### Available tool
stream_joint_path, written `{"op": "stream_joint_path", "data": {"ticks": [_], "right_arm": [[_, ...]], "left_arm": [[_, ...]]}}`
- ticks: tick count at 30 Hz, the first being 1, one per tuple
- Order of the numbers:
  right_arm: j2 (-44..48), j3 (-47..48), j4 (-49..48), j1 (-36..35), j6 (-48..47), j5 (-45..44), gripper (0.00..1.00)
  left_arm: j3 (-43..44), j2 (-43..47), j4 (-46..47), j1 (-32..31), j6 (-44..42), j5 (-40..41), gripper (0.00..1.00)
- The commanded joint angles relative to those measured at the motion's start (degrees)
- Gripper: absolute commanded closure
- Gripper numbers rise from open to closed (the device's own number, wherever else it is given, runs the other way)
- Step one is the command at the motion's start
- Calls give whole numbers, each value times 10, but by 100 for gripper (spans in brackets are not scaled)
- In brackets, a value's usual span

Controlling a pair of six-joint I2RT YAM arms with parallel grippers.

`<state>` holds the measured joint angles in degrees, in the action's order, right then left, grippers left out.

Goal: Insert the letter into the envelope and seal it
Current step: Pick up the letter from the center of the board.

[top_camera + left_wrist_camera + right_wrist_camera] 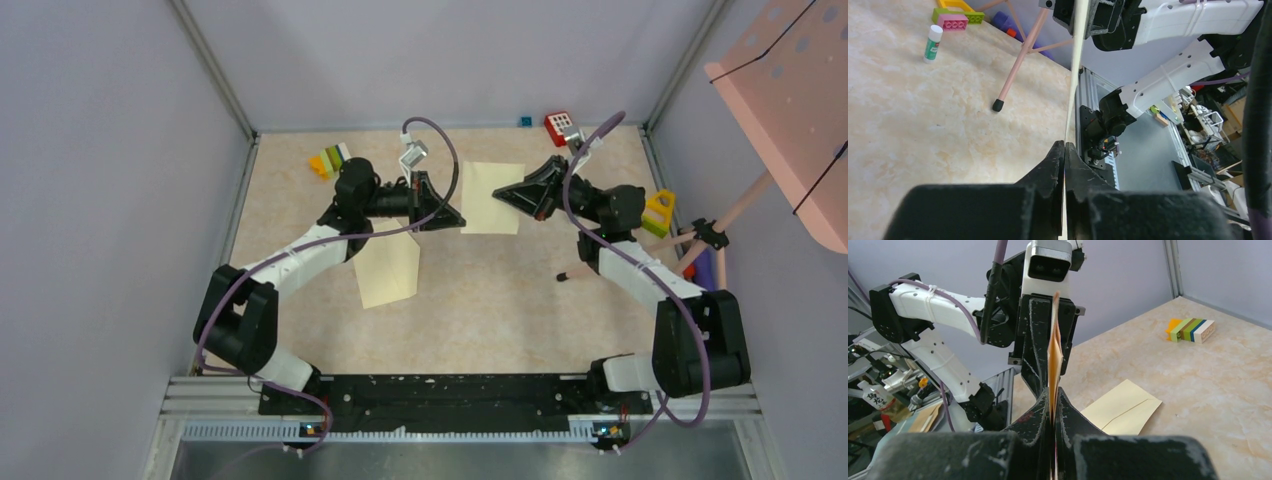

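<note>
The letter [490, 197], a pale folded sheet, hangs above the table between both arms. My left gripper [462, 222] pinches its near left corner and my right gripper [497, 193] pinches its right edge. In the left wrist view the sheet [1075, 75] runs edge-on out of the nearly closed jaws of the left gripper [1065, 145]. The right wrist view shows the folded edge [1054, 355] rising from the right gripper [1054, 392], shut on it. The cream-yellow envelope [388, 268] lies flat on the table below the left arm, and its back seam shows on the envelope [1123, 407] in the right wrist view.
Coloured toy bricks [328, 160] sit at the back left, a red block [560, 125] at the back, and a yellow block [658, 212] by the right arm. A pink stand [790, 110] leans in from the right, with one foot [563, 277] on the table. A glue stick [933, 44] lies near it.
</note>
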<state>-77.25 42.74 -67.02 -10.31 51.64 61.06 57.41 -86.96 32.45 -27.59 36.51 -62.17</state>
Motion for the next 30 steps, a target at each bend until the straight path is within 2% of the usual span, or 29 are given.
{"op": "stream_joint_path", "data": {"ticks": [1, 3, 4, 6, 7, 10, 13, 14, 15, 16, 17, 20, 22, 24, 28, 29, 30], "right_arm": [[21, -1, -37, 6, 16, -14, 100], [23, -2, -37, 6, 16, -17, 100], [23, -2, -37, 7, 16, -18, 100], [25, -3, -36, 7, 16, -21, 100], [26, -3, -36, 7, 16, -21, 100], [30, -4, -36, 9, 17, -25, 100], [32, -5, -36, 12, 19, -30, 100], [33, -6, -37, 13, 21, -31, 100], [34, -6, -37, 13, 21, -33, 100], [35, -6, -37, 14, 22, -34, 100], [35, -6, -37, 14, 22, -35, 100], [36, -6, -37, 15, 24, -37, 100], [37, -7, -37, 16, 24, -38, 100], [39, -8, -39, 18, 26, -41, 100], [41, -9, -43, 22, 32, -45, 100], [42, -9, -43, 22, 33, -46, 100], [43, -9, -44, 22, 34, -47, 100]], "left_arm": [[22, -4, 18, -6, -4, -8, 100], [24, -6, 18, -6, -3, -10, 100], [24, -7, 17, -6, -3, -10, 96], [26, -8, 13, -6, -3, -13, 76], [27, -9, 12, -6, -3, -15, 70], [27, -10, 13, -9, -3, -21, 63], [28, -11, 12, -11, -5, -26, 63], [28, -12, 13, -13, -6, -28, 68], [29, -13, 13, -13, -7, -30, 85], [30, -13, 13, -14, -7, -30, 99], [30, -13, 13, -14, -6, -29, 100], [32, -14, 14, -14, -3, -29, 97], [33, -14, 10, -14, -3, -28, 75], [35, -14, 7, -14, -3, -32, 64], [34, -14, 7, -16, -5, -33, 64], [34, -14, 7, -16, -6, -33, 69], [35, -15, 6, -16, -6, -34, 79]]}}
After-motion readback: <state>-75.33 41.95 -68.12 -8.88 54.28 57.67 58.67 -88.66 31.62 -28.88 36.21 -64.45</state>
